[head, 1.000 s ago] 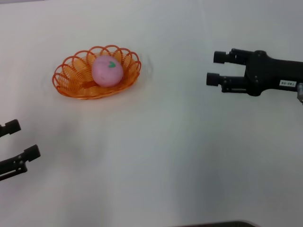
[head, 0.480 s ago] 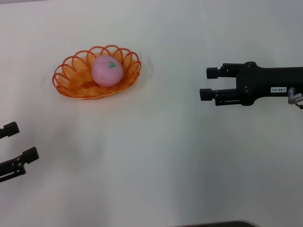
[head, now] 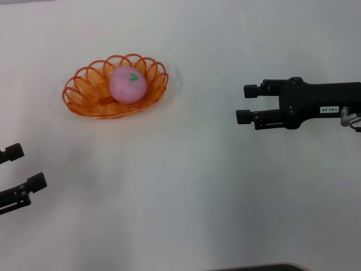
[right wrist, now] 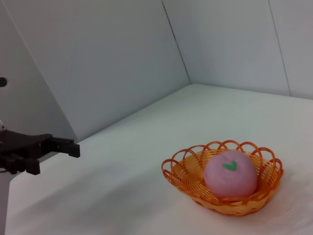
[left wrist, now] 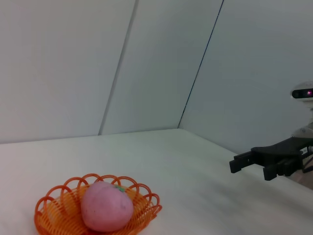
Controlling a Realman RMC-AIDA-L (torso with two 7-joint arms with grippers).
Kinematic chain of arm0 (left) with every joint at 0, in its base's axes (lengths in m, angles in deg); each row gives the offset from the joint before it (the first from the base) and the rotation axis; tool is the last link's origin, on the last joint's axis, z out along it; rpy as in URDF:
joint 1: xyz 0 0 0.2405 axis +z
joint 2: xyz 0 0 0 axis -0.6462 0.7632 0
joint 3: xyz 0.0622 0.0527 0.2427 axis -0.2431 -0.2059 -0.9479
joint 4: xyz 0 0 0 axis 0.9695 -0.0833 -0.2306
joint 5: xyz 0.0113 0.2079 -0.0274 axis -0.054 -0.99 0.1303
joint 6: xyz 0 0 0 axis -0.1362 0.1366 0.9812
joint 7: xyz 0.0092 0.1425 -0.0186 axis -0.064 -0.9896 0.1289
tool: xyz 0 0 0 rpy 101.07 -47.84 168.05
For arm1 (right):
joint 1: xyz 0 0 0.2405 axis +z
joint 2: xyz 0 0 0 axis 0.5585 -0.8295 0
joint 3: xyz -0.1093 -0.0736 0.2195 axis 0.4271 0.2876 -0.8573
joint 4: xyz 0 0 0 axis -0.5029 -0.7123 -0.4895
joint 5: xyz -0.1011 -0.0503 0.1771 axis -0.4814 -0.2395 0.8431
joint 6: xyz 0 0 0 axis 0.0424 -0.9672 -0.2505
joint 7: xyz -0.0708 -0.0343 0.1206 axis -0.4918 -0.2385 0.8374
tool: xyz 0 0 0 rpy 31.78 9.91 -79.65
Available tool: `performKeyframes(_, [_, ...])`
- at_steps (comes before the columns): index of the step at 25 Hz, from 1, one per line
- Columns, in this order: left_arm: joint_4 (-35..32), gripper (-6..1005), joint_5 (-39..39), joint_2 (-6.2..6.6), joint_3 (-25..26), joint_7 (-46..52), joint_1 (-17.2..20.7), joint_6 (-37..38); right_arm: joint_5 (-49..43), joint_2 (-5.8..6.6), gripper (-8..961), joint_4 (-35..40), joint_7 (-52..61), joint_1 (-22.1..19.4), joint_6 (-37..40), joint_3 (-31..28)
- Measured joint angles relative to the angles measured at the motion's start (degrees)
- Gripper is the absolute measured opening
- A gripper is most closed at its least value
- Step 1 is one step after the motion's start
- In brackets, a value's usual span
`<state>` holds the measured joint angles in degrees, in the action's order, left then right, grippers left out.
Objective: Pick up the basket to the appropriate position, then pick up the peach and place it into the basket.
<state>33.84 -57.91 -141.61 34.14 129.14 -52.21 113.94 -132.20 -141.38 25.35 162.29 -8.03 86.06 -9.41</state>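
The orange wire basket [head: 84, 96] stands on the white table at the back left. The pink peach [head: 128, 84] with its green leaf mark lies inside it. Both also show in the left wrist view, basket [left wrist: 54, 213] and peach [left wrist: 106, 207], and in the right wrist view, basket [right wrist: 186, 171] and peach [right wrist: 230, 174]. My right gripper [head: 245, 103] is open and empty, well to the right of the basket, fingers pointing toward it. My left gripper [head: 25, 166] is open and empty at the left edge, in front of the basket.
The white table [head: 180, 192] spreads wide around the basket. Pale walls meet behind the table in the wrist views. A dark edge [head: 259, 267] shows at the front bottom of the head view.
My right gripper has dropped lower and shifted left toward the table's middle, turning level. The left gripper has barely moved. Basket and peach are still.
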Motion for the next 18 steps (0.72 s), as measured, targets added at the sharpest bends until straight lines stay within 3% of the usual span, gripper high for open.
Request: performKeyframes(18, [0.03, 887, 0.18, 0.16, 0.01, 0.68, -0.78, 0.01, -2.17, -1.00, 826, 0.04, 0.73, 1.33, -1.65, -0.31])
